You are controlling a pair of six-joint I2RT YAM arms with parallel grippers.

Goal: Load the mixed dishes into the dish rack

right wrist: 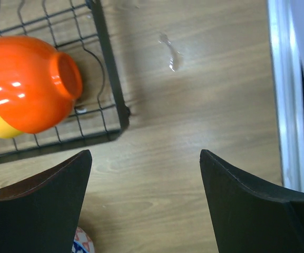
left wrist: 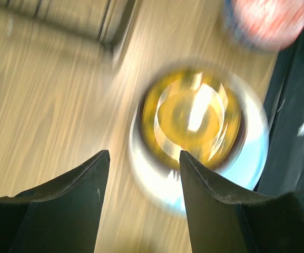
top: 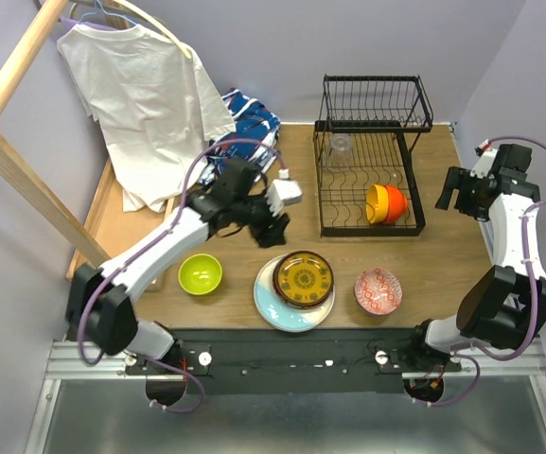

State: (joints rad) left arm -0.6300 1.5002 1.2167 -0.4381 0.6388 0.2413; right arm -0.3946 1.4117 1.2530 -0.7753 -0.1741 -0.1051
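My left end effector (left wrist: 144, 154) has its jaws apart with nothing between them. It hangs over the desk (top: 443, 274) just behind the stacked plates. The right end effector (right wrist: 146, 153) is wide open and empty too, parked beside the dish rack (top: 372, 232), off its right side.

My worry is the stack. The yellow-brown plate (top: 303, 278) sits directly on the pale blue plate (top: 271, 305), so a low pinch on the rim could catch both or drag the lower one toward the near edge. The left wrist view is smeared, so I can't judge alignment from it. The glaze looks glossy, and a shallow bite could slip.

The yellow-brown plate has a dark rim and a patterned centre. A green bowl (top: 200, 273) and a red-patterned bowl (top: 378, 290) wait on either side of the stack. In the rack's lower tier an orange bowl (top: 396, 203) and a yellow bowl (top: 377, 204) lie tipped on their sides, touching, with a glass cup (top: 341, 146) farther back.
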